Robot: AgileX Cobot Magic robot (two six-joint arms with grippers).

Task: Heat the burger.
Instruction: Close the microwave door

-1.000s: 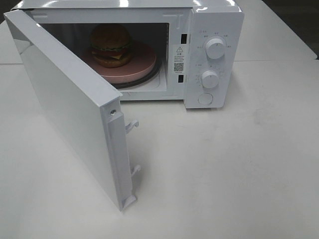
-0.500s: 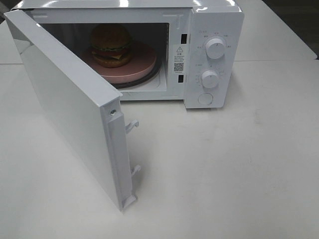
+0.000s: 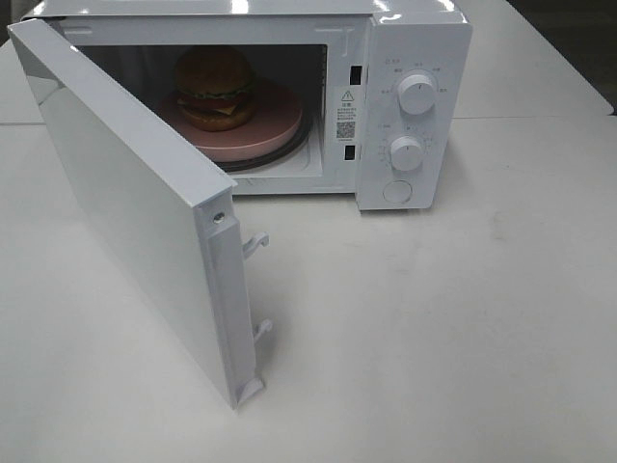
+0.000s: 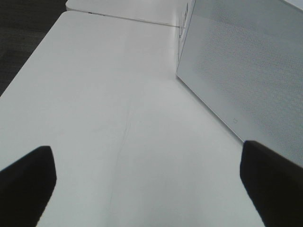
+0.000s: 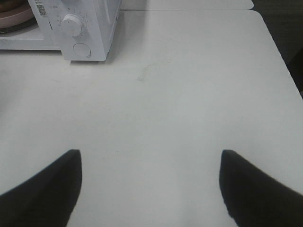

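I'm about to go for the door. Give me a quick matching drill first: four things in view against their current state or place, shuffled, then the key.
Column one:
1. burger
2. pink plate
3. microwave door
4. left end effector

Column two:
A. swung wide open
B. open, holding nothing, over the table
C. inside the microwave, resting on the plate
D. round, lying under the food

Pairs: 1-C, 2-D, 3-A, 4-B
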